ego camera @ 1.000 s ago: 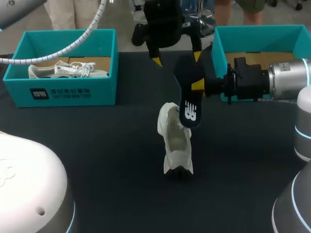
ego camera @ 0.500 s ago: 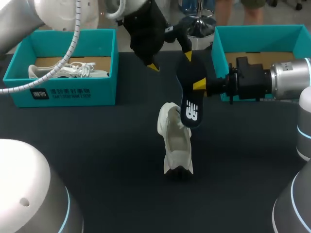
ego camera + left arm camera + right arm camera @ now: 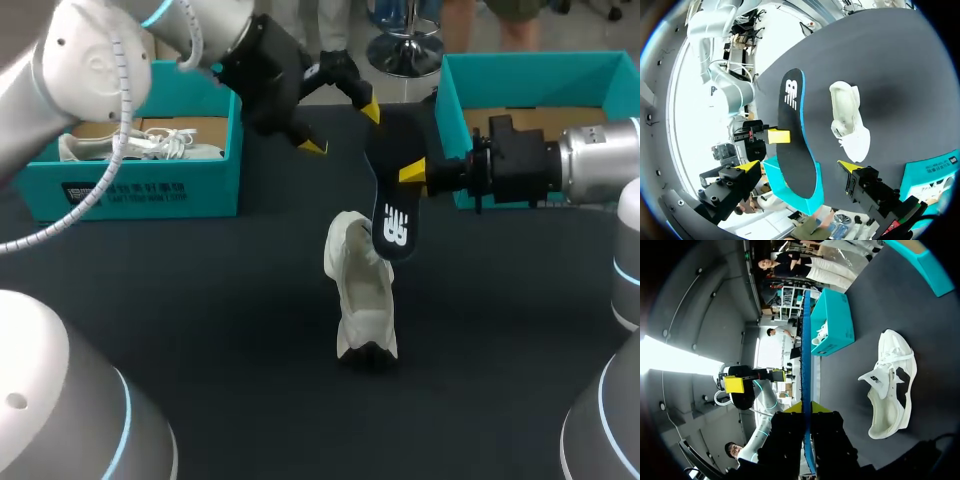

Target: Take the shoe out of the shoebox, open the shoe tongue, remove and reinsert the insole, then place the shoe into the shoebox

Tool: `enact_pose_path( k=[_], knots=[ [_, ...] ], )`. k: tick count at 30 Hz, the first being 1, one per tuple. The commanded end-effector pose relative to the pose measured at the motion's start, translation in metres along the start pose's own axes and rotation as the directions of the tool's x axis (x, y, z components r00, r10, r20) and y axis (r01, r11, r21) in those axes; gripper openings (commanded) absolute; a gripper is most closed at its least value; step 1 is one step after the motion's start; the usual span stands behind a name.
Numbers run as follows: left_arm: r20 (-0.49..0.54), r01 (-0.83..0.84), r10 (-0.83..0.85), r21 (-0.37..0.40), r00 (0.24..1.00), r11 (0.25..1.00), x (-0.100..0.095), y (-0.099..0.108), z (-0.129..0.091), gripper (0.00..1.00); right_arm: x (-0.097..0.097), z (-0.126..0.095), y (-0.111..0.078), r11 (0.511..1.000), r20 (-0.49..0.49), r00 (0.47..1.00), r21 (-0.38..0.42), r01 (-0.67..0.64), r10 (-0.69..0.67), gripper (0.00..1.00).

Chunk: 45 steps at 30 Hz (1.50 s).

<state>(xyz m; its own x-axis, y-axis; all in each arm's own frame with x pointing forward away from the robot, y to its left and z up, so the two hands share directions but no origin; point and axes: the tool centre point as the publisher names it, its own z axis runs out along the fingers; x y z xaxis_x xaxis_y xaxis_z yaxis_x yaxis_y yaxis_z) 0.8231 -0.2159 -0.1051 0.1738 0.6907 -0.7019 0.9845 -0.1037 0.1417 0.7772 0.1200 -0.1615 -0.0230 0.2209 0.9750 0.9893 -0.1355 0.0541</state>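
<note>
A white shoe (image 3: pixel 362 295) stands on the dark table near the middle, its tongue pulled open. Just above it hangs the dark insole (image 3: pixel 393 195), heel end down at the shoe's opening. My right gripper (image 3: pixel 412 173) is shut on the insole's edge. In the right wrist view the insole (image 3: pixel 806 365) shows edge-on between the fingers of that gripper (image 3: pixel 806 407), with the shoe (image 3: pixel 890 385) beside it. My left gripper (image 3: pixel 341 128) is open at the insole's upper end. In the left wrist view the insole (image 3: pixel 795 135) runs out ahead of its gripper (image 3: pixel 797 167), from between the spread fingers.
A teal shoebox (image 3: pixel 125 190) at the back left holds another white shoe (image 3: pixel 140 147). A second teal shoebox (image 3: pixel 530 75) stands at the back right, behind my right arm. The shoe stands on bare dark table.
My left arm has swung round at the left and its open gripper has turned and shifted slightly left. The right gripper, the insole and the shoe have kept still.
</note>
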Motion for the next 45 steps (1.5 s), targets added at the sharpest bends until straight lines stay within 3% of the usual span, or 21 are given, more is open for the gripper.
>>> enact_pose_path(
  k=[1, 10, 26, 30, 45],
  knots=[
    [0.345, 0.011, -0.002, -0.024, 0.939, 1.0, 0.009, -0.006, 0.0, 1.0, 0.001, 0.001, -0.003, 1.0, 0.008, 1.0, -0.009, -0.004, 0.004, 0.0],
    [0.506, 0.054, -0.009, -0.074, 0.862, 0.996, 0.004, -0.009, -0.004, 1.0, 0.003, 0.001, -0.004, 1.0, 0.011, 1.0, -0.018, -0.009, 0.009, 0.0],
    [0.506, 0.054, -0.009, -0.074, 0.862, 0.996, 0.004, -0.009, -0.004, 1.0, 0.007, 0.002, -0.001, 0.999, 0.022, 0.999, -0.027, -0.026, 0.027, 0.0],
    [0.573, 0.107, -0.032, -0.097, 0.819, 0.99, 0.008, -0.01, 0.005, 1.0, 0.009, 0.004, 0.0, 0.999, 0.015, 0.999, -0.034, -0.031, 0.031, 0.0],
    [0.623, 0.164, -0.07, -0.096, 0.779, 0.982, 0.02, -0.002, 0.035, 1.0, 0.019, 0.018, -0.003, 0.999, -0.006, 1.0, -0.02, -0.03, 0.03, 0.0]
  ],
)
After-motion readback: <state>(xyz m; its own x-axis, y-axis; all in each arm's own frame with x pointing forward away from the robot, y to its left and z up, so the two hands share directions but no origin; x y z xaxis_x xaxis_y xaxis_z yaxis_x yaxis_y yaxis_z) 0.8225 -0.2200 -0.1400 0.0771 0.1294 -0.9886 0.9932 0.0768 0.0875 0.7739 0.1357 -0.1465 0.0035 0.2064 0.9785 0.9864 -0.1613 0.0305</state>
